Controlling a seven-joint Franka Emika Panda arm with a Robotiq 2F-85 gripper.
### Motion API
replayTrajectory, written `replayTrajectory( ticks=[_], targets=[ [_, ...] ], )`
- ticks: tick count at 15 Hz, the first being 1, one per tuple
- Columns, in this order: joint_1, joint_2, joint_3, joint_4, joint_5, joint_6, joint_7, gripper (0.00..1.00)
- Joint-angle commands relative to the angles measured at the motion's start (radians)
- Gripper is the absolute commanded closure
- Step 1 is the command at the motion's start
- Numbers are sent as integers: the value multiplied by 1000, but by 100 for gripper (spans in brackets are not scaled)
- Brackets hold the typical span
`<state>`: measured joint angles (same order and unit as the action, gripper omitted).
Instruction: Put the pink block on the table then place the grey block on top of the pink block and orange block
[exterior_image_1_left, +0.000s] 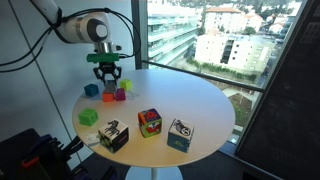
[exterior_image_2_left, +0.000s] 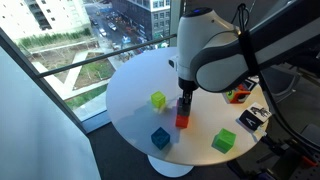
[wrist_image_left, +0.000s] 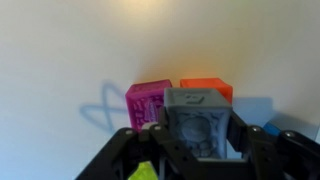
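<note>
On the counter (wrist_image_left: 60, 50): pink block (wrist_image_left: 146, 104) and orange block (wrist_image_left: 207, 86) side by side, touching.
Hand (wrist_image_left: 200, 135): clenched on the grey block (wrist_image_left: 197, 103), directly above the pair.
Grey block: inside the grip, over the seam of the pair; contact with them unclear.

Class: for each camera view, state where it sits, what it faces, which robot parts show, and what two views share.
Exterior view: beside the table, facing the windows; arm and gripper show upper left.
Exterior view: higher, looking down on the table, windows at left; the arm fills the upper right.
Wrist view: above the gripper, looking down at the grey block it holds, the pink block and orange block.
Shared: both exterior views show the green block.
</note>
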<state>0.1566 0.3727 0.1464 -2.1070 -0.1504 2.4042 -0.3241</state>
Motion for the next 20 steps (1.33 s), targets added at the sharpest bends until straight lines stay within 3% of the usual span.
replayTrajectory(
  ticks=[1,7,8,9,11,12,20],
  targets=[
    [-14,20,3,42,-31,-27,-38,69],
    [-18,33,3,49,-42,-23,-62,69],
    [-18,33,2,48,-42,-22,-61,30],
    [-18,32,2,46,-43,-21,-62,17],
    [-19,29,3,42,-41,-18,-65,4],
    [-22,24,5,38,-36,-17,-69,0],
    [-32,-6,20,29,21,-31,-50,0]
  ],
)
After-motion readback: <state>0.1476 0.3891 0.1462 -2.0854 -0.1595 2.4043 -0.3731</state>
